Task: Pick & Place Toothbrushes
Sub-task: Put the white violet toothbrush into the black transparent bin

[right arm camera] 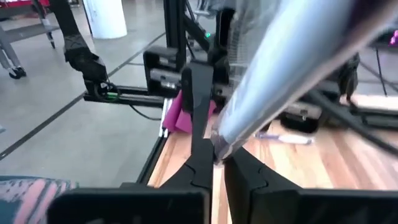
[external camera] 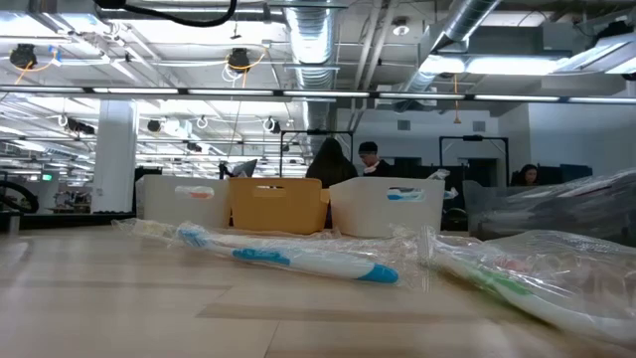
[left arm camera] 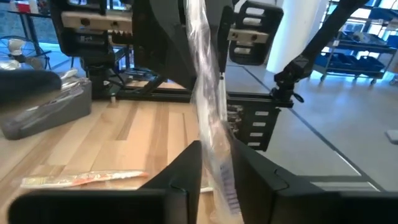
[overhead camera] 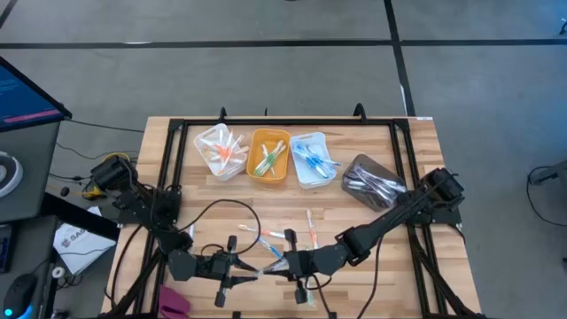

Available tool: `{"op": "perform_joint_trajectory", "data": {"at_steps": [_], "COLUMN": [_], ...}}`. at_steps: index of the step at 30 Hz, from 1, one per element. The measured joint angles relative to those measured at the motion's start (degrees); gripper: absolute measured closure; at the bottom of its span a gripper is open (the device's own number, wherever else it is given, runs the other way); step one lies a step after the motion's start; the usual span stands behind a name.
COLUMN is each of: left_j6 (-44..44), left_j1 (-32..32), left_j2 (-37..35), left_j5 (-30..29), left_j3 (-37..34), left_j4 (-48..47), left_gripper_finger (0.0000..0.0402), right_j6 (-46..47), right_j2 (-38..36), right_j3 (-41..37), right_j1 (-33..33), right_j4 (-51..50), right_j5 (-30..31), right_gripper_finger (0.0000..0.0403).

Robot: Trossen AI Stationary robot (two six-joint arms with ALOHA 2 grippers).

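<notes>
A toothbrush in a clear wrapper (overhead camera: 267, 267) hangs above the table's near middle, between my two grippers. My left gripper (overhead camera: 249, 268) comes at it from the left and is opening around it. My right gripper (overhead camera: 283, 263) comes from the right and is shut on it close to the left fingertips. More wrapped toothbrushes lie loose on the wood behind them (overhead camera: 266, 234), (overhead camera: 310, 224). The low view shows a blue one (external camera: 288, 259) and a green one (external camera: 517, 280) lying flat. Neither gripper shows in the low view. My left gripper has the wrapped toothbrush (left arm camera: 219, 163) between its two fingers (left arm camera: 186, 171), the wrapper touching both. The fingers come level from the table's left and lie along the brush, which runs on ahead of them, clear of the table. My right gripper pinches the wrapper's end (right arm camera: 219, 142) between its two fingertips (right arm camera: 202, 158). It comes nearly level from the table's right. The brush runs back from the fingertips, over the gripper, lifted clear of the table.
Three bins stand in a row at the far side: a white one (overhead camera: 213, 161) with orange-pink brushes, an orange one (overhead camera: 254, 168) with green brushes, and a white one (overhead camera: 301, 177) with blue brushes. A grey container of brushes (overhead camera: 372, 182) lies to their right. A pink object (overhead camera: 174, 301) lies near left.
</notes>
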Motion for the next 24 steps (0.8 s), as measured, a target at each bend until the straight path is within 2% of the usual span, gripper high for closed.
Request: {"op": "perform_joint_trajectory", "data": {"at_steps": [7, 10, 13, 16, 18, 24], "left_j6": [-0.43, -0.60, -2.53, -5.41, -6.44, -6.60], "left_j1": [-0.20, -0.20, -0.45, -1.67, -2.92, -7.16], "left_j2": [0.00, 0.00, 0.00, -0.02, -0.02, -0.02], "left_j5": [2.74, 2.84, 2.84, 3.58, 6.97, 15.28], "left_j3": [0.00, 0.00, 0.00, 0.00, 0.00, 0.00], "left_j4": [0.18, 0.17, 0.17, 0.08, -0.41, -1.12], "left_gripper_finger": [0.0273, 0.0248, 0.0225, 0.0210, 0.0205, 0.0203], "right_j6": [4.49, 6.11, 9.17, 16.24, 21.87, 42.24], "right_j2": [-0.40, -0.54, -2.04, -4.89, -7.12, -17.14], "right_j3": [-0.04, -0.04, -0.09, -0.04, -0.05, 0.00], "right_j1": [0.98, 1.40, 2.27, 3.45, 4.07, 3.56], "right_j4": [-6.53, -9.02, -16.10, -27.25, -35.42, -62.57], "right_j5": [2.71, 6.14, 10.96, 16.88, 19.07, 19.43], "right_gripper_finger": [0.0397, 0.0397, 0.0397, 0.0397, 0.0397, 0.0397]}}
